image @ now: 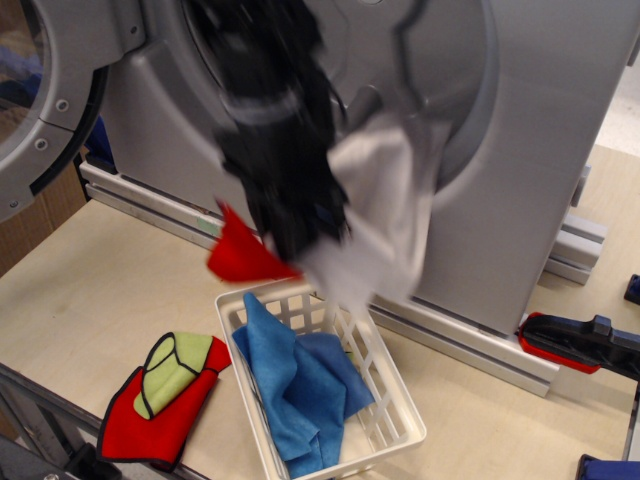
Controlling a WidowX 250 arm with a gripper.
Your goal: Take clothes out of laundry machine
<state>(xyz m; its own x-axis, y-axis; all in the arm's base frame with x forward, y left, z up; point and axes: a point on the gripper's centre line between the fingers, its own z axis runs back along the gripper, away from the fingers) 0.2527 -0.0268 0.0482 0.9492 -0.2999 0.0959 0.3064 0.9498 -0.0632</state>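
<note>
My black gripper (300,245) is blurred by motion and hangs just above the far end of the white basket. It is shut on both clothes: the light-grey cloth (385,205) drapes to its right and the small bright-red cloth (240,258) sticks out to its left. Both cloths hang clear of the laundry machine (540,150), in front of its round drum opening (420,60). The drum behind shows nothing inside. The glass door (40,100) stands open at the far left.
A white slotted basket (385,400) with a blue cloth (295,385) sits on the table below the gripper. A red cloth with black edging and a yellow-green piece (165,395) lies left of it. A red-and-black tool (575,345) lies at the right.
</note>
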